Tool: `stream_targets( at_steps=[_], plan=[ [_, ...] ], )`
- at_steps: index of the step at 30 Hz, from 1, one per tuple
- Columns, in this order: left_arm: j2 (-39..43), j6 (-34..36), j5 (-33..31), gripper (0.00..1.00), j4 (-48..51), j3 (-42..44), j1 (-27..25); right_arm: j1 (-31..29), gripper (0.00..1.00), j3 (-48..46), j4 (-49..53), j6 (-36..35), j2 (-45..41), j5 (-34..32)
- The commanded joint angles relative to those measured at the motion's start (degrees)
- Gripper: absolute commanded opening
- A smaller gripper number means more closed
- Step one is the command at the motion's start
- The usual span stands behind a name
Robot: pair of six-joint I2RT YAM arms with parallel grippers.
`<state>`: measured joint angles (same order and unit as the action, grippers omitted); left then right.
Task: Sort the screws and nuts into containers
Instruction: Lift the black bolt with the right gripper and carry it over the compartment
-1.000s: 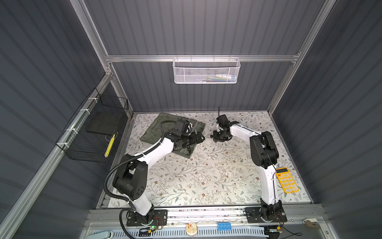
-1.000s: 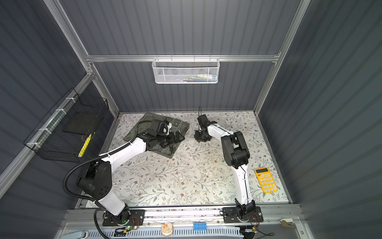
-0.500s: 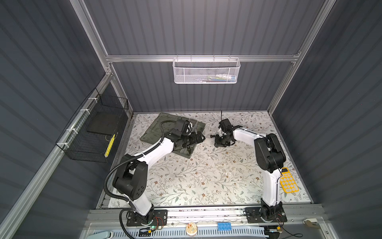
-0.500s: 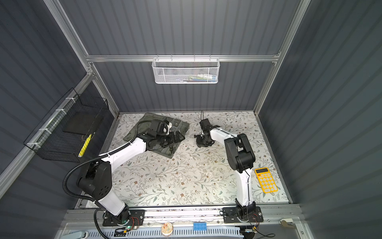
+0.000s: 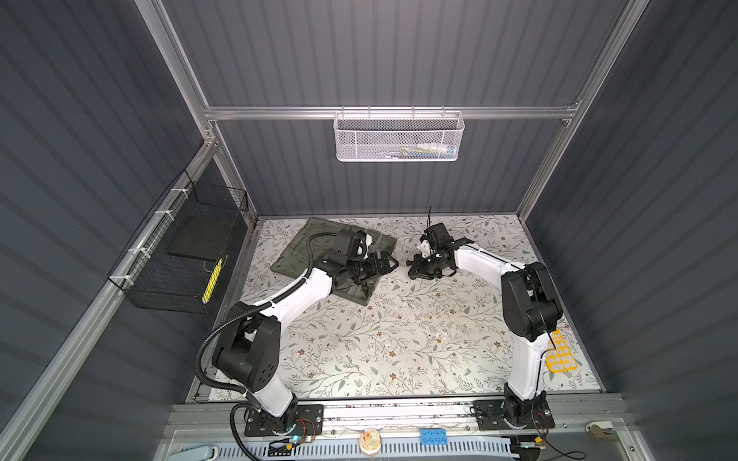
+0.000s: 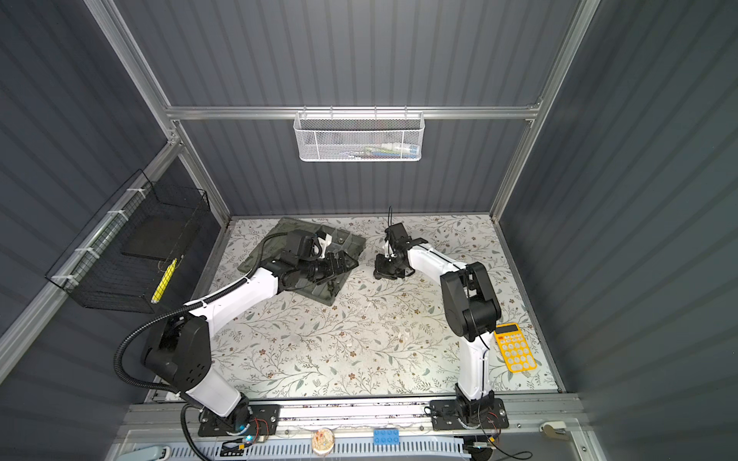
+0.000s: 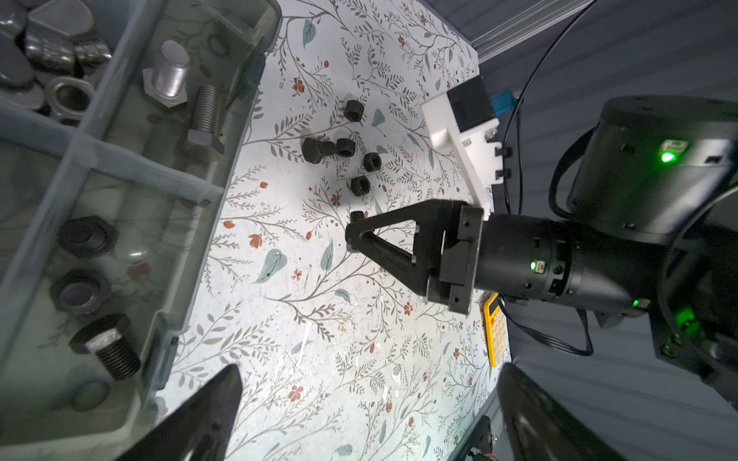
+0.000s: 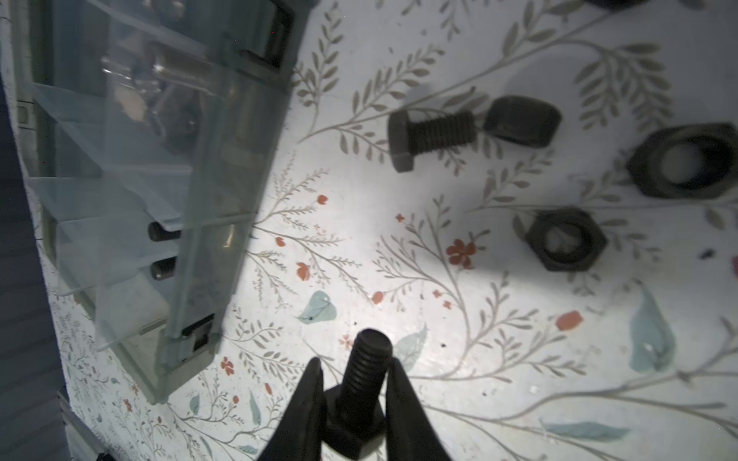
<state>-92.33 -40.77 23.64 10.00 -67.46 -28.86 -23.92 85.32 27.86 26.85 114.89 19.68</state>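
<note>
A black screw [image 8: 369, 347] is clamped by its hex head between the nearly closed tips of the right pincer [image 8: 354, 365], close over the flowered surface [image 8: 439, 303], in the upper middle of both top views. The left pincer [image 7: 369, 373] is spread wide and empty, poised beside the right edge of the organizer box [image 5: 287, 255], which lies toward the upper left of the surface. Black nuts [image 8: 565, 239] and another screw [image 8: 431, 133] are left loose near the box. A slip is judged the main risk: only the hex head is held, so the screw could be twisted or dropped short of the compartments [image 7: 131, 171]. The box wall could be clipped, or the closely set pincers knocked together.
</note>
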Motion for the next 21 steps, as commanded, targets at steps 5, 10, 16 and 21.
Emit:
stream_targets(
  at_steps=[5,10,16,21],
  plan=[
    [7.06,-1.02,5.03,1.00,-0.42,4.83,5.04,-2.61,0.15,6.37,0.29,3.20,0.12,4.04],
    [11.28,-0.62,6.59,1.00,0.60,8.35,8.29,-4.82,0.15,10.45,0.22,4.83,2.08,4.70],
    [14.57,-0.37,8.07,1.00,1.25,11.44,10.20,-7.20,0.17,15.44,-0.42,7.52,5.64,5.85],
    [16.36,-0.80,9.49,1.00,0.88,13.82,11.76,-8.99,0.16,18.54,-1.03,9.11,8.80,5.28]
  ],
)
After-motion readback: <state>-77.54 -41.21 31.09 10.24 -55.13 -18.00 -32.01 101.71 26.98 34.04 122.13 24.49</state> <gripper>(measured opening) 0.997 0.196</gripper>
